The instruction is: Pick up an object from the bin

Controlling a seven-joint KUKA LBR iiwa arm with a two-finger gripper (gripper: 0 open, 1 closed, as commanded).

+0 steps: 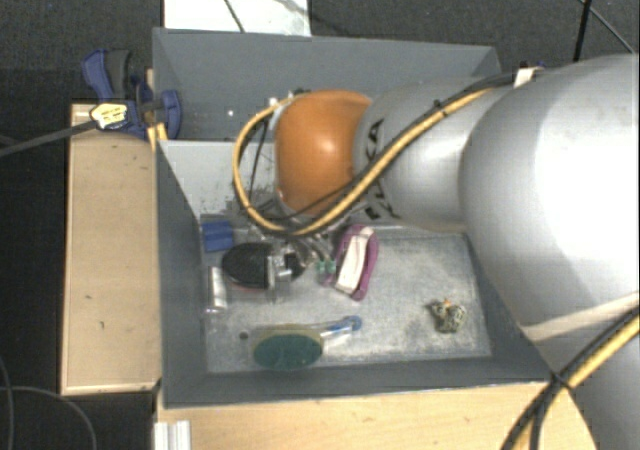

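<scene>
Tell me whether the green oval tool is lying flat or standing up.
Lying flat: the tool shows its oval green face upward, its handle stretched along the bin floor.

No text could be read.
Dark lettering (pixel 371 145) stood on the arm's silver shell (pixel 430 173) at frame centre, crossed by a cable (pixel 432 114), illegible.
</scene>
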